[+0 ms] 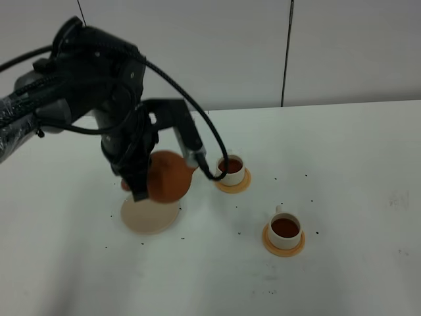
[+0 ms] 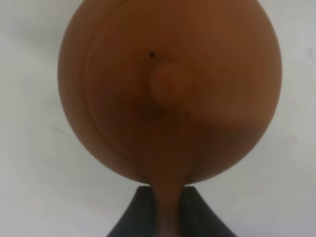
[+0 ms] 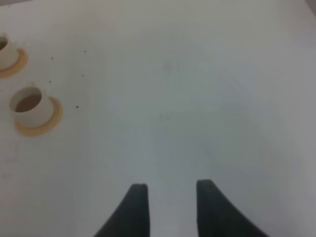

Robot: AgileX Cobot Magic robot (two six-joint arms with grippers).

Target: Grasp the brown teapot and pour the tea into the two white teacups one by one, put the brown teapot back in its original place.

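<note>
My left gripper (image 1: 139, 189) is shut on the straight side handle of the brown teapot (image 1: 168, 176), which hangs just over the far edge of the beige disc coaster (image 1: 150, 216), its original place. In the left wrist view the teapot (image 2: 168, 94) fills the frame, lid knob facing the camera, its handle pinched between the dark fingers (image 2: 132, 217). The two white teacups (image 1: 231, 169) (image 1: 285, 228) stand on orange coasters to its right, both holding dark tea. My right gripper (image 3: 170, 190) stands open over bare table, away from the cups (image 3: 30, 106) (image 3: 4, 52).
Small dark specks are scattered on the white table (image 1: 355, 171) around the cups. The left arm's black cable (image 1: 197, 112) loops down close to the far cup. A white wall stands behind the table's far edge.
</note>
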